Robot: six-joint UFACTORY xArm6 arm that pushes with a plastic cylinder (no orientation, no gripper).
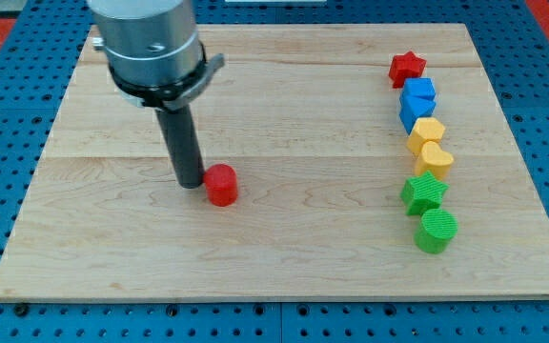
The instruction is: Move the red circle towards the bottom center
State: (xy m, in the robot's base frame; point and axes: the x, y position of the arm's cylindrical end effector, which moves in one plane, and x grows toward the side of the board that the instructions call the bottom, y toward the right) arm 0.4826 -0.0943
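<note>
You see my tip (191, 182) resting on the bench (284, 257) left of centre, just beside the red circle (221, 185), at its left edge and seemingly touching it. The arm carries no jaws, only the dark rod. Along the frame's right side runs a column, top to bottom: a red star (407, 68), two blue blocks (417, 103), a yellow hexagon (427, 133), a yellow heart (435, 158), a green star (424, 192) and a green circle (437, 231).
</note>
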